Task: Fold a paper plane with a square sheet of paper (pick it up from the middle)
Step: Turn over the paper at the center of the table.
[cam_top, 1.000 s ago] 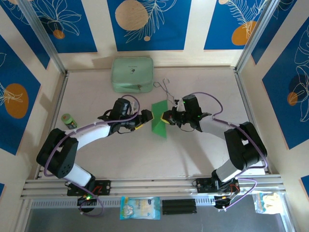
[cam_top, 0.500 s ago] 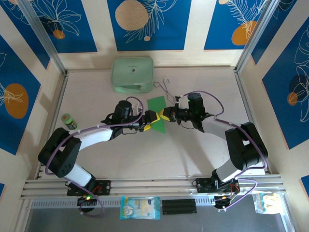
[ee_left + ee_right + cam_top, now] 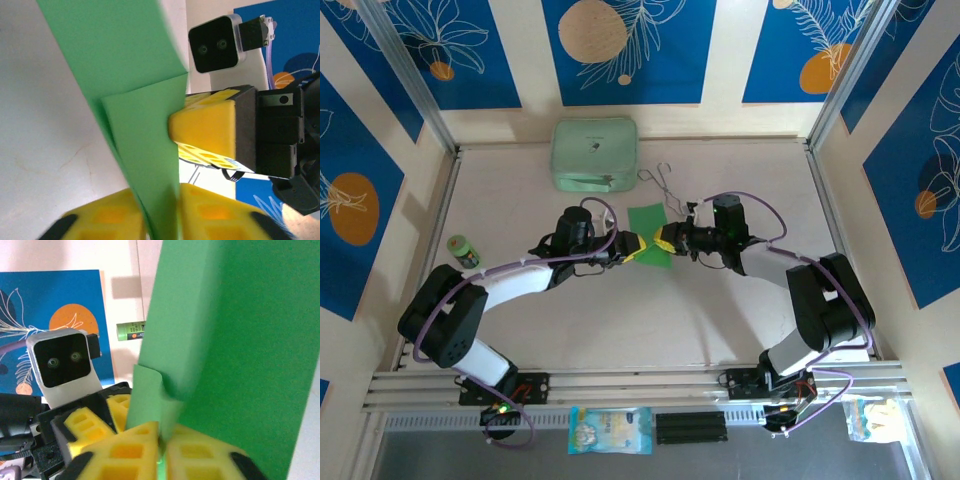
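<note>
Looking across the table (image 3: 720,320), I see the mint case (image 3: 594,153) at the far edge. Near the middle, the square sheet of paper (image 3: 645,220) is held between both arms, creased, with one flap folded over. The left gripper (image 3: 633,246) is closing its fingers on one side of the sheet, and the right gripper (image 3: 665,238) pinches the other side. Wire tongs (image 3: 663,183) lie just beyond the paper, and a small green tube (image 3: 463,249) sits far left.
</note>
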